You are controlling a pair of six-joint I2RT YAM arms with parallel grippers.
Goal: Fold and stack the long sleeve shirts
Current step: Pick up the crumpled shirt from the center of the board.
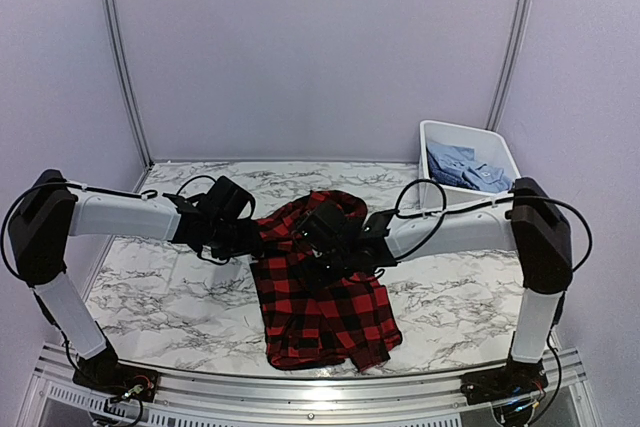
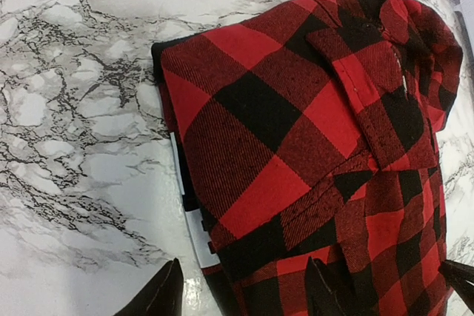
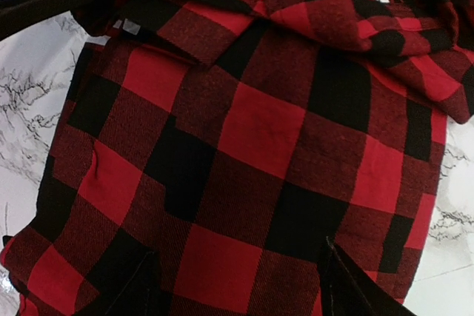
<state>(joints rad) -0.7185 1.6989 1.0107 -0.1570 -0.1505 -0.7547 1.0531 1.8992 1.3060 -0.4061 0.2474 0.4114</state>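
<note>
Two tools, both with jaws spread, nothing gripped. Left tool (image 1: pixel 245 237) sits at upper left edge of red-and-black shirt (image 1: pixel 330 317), fingertips low over folded edge, bare desk (image 1: pixel 160 287) to its left. Shirt lies mid-desk as narrow strip, collar far, hem near; likely part folded. Right tool (image 1: pixel 322 259) hangs over shirt's upper middle, cloth under both fingertips. Judgement: next fold wants even pinch on both sides, all layers caught, low lift, edges square, bunched collar flattened. Far right: white tub (image 1: pixel 505 152) holding blue shirts (image 1: pixel 465 167), well apart from both tools.
</note>
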